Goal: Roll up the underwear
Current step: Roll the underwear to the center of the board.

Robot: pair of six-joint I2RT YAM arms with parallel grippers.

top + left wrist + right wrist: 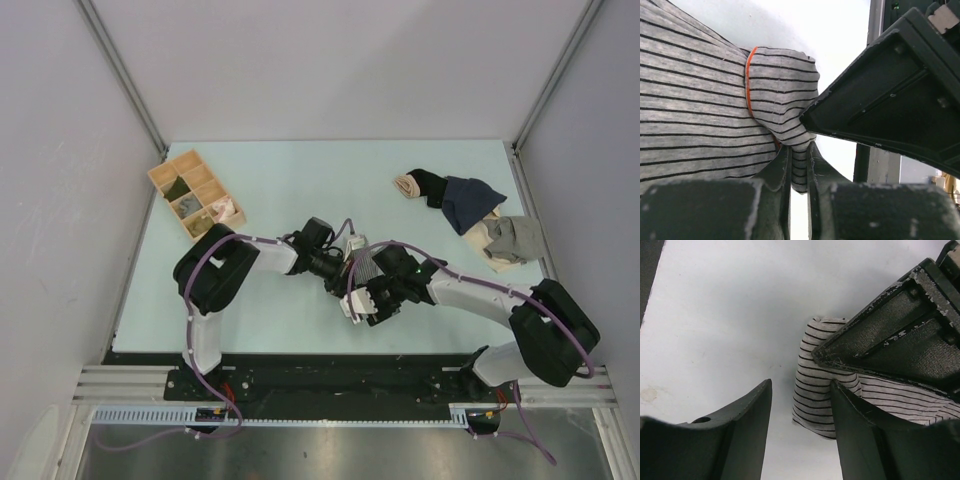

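Observation:
The underwear [364, 266], grey cloth with fine dark stripes and an orange seam, lies at the middle of the table between both grippers. My left gripper [346, 272] is shut on a bunched fold of the underwear [700, 110]; the cloth is pinched between its fingertips [799, 150]. My right gripper [368, 300] is open [801, 385]. The free end of the underwear [815, 390] lies just past its tips, close to the right finger and not gripped. The black body of the left gripper [895, 335] hides the cloth behind it.
A wooden divided box [170, 172] with small folded items stands at the back left. At the back right lie a navy garment [470, 200], a beige-grey garment [512, 240] and a beige and black piece [418, 184]. The right gripper's body [890, 100] crowds the left wrist view.

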